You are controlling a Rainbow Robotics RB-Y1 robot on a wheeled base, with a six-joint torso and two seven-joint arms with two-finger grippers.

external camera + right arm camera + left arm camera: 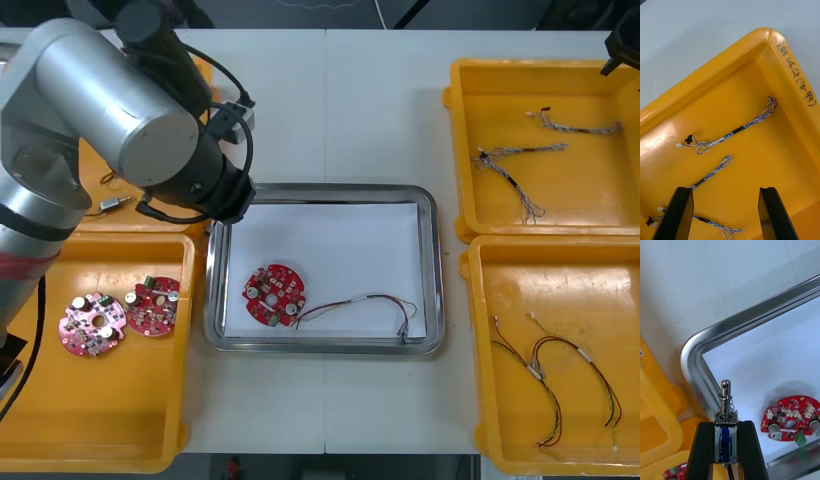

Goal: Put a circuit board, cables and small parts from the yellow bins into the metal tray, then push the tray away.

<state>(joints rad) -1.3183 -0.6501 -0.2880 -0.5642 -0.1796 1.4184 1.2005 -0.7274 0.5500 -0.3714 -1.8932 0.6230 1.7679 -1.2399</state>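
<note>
A small metal part (725, 397), a blue-wrapped body with a spring and pin standing out of it, is pinched between the black fingers of the left gripper (726, 425). It is held over the far left corner of the metal tray (432, 262), above the shiny rim.

The tray sits in the middle of the light table (330, 110) and is white inside. In it lie one round red circuit board (274, 295), near the left side, and a thin cable (362, 304) running from beside the board toward the near right corner.

Yellow bins flank the tray, two on each side.
- The near left bin (100, 440) holds two more boards (90, 323), side by side.
- The far left bin (90, 225), largely under the left arm, holds a loose metal part (113, 204).
- The far right bin (500, 100) holds blue and white twisted cables (520, 155). The right gripper (724, 189) hovers over them, its fingers spread wide with nothing between them.
- The near right bin (520, 280) holds black cables and red and yellow cables (560, 375).
</note>
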